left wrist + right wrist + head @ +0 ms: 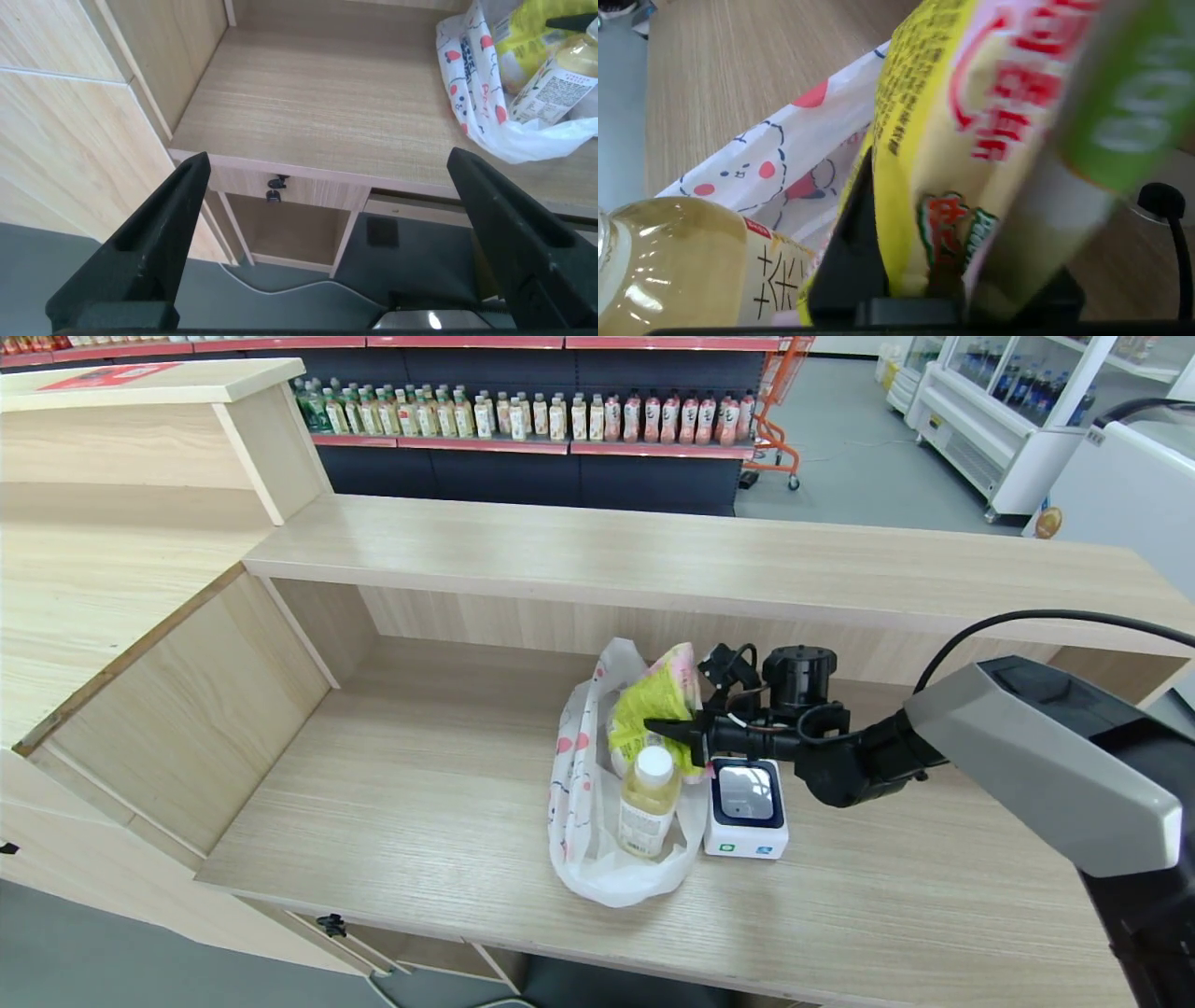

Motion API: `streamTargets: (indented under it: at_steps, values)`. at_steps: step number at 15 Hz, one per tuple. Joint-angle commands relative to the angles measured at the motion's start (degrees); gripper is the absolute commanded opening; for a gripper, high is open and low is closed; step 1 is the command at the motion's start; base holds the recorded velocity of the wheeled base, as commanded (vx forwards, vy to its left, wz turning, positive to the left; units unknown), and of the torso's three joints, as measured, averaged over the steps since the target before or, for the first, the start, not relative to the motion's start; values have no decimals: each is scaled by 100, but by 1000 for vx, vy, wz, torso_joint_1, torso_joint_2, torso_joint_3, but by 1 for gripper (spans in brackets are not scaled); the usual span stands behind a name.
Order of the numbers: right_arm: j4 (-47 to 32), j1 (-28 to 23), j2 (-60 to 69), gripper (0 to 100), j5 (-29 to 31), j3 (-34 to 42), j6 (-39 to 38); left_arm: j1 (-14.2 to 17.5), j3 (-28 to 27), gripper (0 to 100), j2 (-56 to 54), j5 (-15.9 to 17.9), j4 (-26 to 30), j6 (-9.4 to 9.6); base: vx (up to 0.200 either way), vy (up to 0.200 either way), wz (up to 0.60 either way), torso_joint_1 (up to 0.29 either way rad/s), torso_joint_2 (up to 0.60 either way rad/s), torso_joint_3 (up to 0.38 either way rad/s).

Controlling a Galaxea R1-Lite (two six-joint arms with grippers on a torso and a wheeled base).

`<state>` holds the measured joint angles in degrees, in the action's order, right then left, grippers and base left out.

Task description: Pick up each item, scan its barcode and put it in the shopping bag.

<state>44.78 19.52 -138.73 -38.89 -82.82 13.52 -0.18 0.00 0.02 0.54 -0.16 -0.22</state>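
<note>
pale wooden surface (420,821) carries a white, pink-printed plastic shopping bag (569,784) just below the right tool (681,733), which is letting go of a yellow-green snack packet (658,700) in the bag's mouth. this looks like the bagging step: next, finish letting go. left tool (329,163) hangs spread and empty, well apart.

we see a light wood table (401,803) with a low wall at the back and a side wall on its left. a white shopping bag (571,784) with pink pictures lies crumpled on it, near the middle. just beside the bag, on its right, a small white scanner (745,835) with a dark window on top stands on the table.
</note>
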Motion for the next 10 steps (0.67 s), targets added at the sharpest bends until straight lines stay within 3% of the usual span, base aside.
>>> streamTargets:
  at_steps: [1,7,10]
  values:
    - [-57,8,-14,100,-5,-85,-7,1,0,100,-2,-1,-2,-4,0,0,0,0,0,0]
    - [-171,43,751,100,4,82,-350,1,0,100,-2,-1,-2,-4,0,0,0,0,0,0]
    - [-162,-27,1911,100,13,873,-508,1,0,100,-2,-1,-2,-4,0,0,0,0,0,0]
